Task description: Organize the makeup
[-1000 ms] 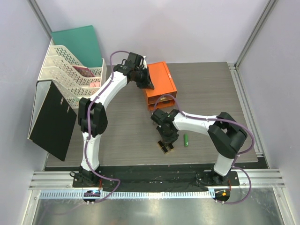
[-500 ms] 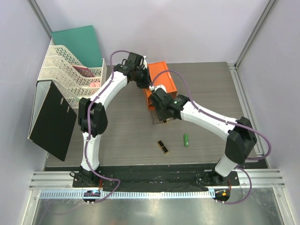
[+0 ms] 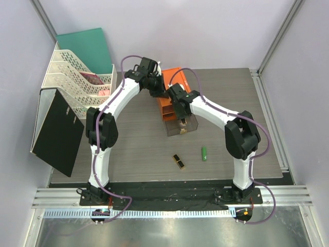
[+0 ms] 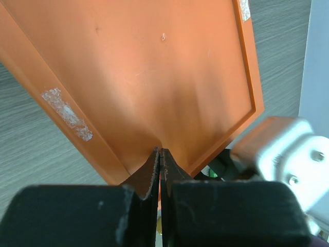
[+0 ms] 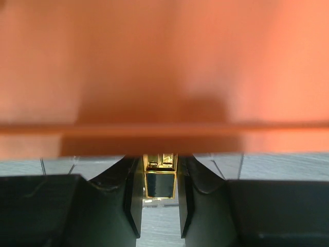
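Note:
My right gripper point(image 3: 181, 122) is shut on a black-and-gold lipstick case point(image 5: 160, 184) and holds it over the clear drawer point(image 3: 193, 124) pulled out of the orange drawer box point(image 3: 165, 109). In the right wrist view the box's orange top fills the upper part at close range. A second lipstick case point(image 3: 178, 161) and a small green tube point(image 3: 204, 153) lie on the table nearer the front. My left gripper point(image 3: 157, 87) is shut, with its tips point(image 4: 161, 152) resting on the box's orange top point(image 4: 154, 67). I see no peach bottles.
A white tiered file tray point(image 3: 77, 82) stands at the back left. A green folder point(image 3: 87, 43) is behind it and a black binder point(image 3: 56, 131) leans in front of it. The enclosure walls close in the table on the left, back and right.
My right gripper took one of the two lipstick cases from the front of the table and carried it back to the drawer. The left arm has not moved.

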Robot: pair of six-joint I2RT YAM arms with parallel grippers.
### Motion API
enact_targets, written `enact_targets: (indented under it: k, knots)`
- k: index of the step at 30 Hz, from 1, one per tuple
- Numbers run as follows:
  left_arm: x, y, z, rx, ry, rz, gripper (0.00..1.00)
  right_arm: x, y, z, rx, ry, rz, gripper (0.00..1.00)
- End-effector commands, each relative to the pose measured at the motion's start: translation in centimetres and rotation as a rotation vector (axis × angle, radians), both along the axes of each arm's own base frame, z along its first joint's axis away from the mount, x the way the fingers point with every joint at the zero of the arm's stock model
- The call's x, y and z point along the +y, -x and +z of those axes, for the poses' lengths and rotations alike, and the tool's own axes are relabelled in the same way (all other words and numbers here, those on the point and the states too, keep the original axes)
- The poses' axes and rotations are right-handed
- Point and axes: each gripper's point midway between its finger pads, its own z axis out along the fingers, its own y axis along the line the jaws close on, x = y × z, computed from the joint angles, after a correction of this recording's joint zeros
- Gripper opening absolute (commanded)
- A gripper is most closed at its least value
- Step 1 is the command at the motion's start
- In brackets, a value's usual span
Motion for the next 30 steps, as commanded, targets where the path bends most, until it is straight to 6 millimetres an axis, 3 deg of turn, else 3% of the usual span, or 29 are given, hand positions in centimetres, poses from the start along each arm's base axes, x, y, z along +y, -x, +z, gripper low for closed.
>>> enact_targets:
  k: [1,2,3,6,11,17,18,20,24,30]
  knots:
    - [3.7,3.3,-7.0,0.227,-0.214,0.028,0.00,2.2,-2.7,3.0,-0.110,-0.080,0.039,0.27]
    - [3.7,3.2,-7.1,0.225,-0.212,0.030,0.00,2.1,-2.5,3.2,-0.113,-0.079,0.039,0.36]
    - [3.7,3.1,-7.0,0.223,-0.211,0.035,0.00,1.9,-2.5,3.3,-0.116,-0.077,0.037,0.54]
    - [3.6,3.0,-7.0,0.229,-0.210,0.038,0.00,1.1,-2.2,3.8,-0.132,-0.061,0.027,0.72]
    - [3.5,2.9,-7.3,0.233,-0.211,0.040,0.00,0.1,-1.6,5.0,-0.156,-0.059,0.010,0.75]
    - [3.7,3.0,-7.4,0.231,-0.221,0.038,0.00,-4.3,1.8,5.4,-0.079,-0.146,-0.090,0.74]
    - [3.7,3.0,-7.3,0.230,-0.220,0.034,0.00,-5.1,3.4,3.9,-0.013,-0.181,-0.113,0.75]
    - [3.7,3.1,-7.4,0.226,-0.223,0.023,0.00,-7.1,4.3,4.6,-0.005,-0.239,-0.150,0.77]
    - [4.0,3.1,-7.4,0.223,-0.236,0.018,0.00,-9.6,7.5,1.6,0.127,-0.214,-0.212,0.80]
    - [4.0,3.4,-7.6,0.234,-0.239,0.009,0.00,-9.3,11.4,-2.6,0.341,-0.220,-0.231,0.75]
